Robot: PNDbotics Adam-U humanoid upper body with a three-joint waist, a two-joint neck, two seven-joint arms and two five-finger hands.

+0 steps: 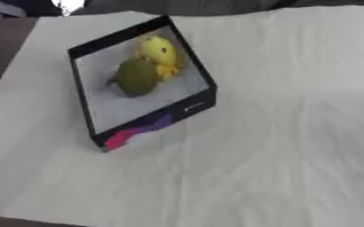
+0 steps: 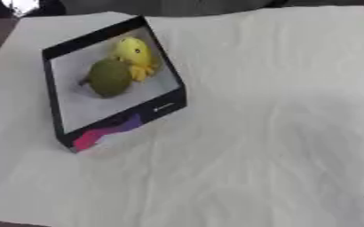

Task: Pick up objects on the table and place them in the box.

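A shallow black box (image 1: 202, 104) with a pale inside sits on the white cloth at the upper left. Its front wall carries a pink and purple mark (image 1: 127, 134). Inside it lie a round olive-green fruit (image 1: 136, 77) and, touching it at the far side, a yellow octopus-like toy (image 1: 160, 52). A bit of my left hand shows at the top left edge of both views.
The white cloth (image 1: 278, 146) covers the table and is wrinkled toward the right. A dark table edge (image 1: 2, 53) shows at the far left, and dark shapes lie along the far edge.
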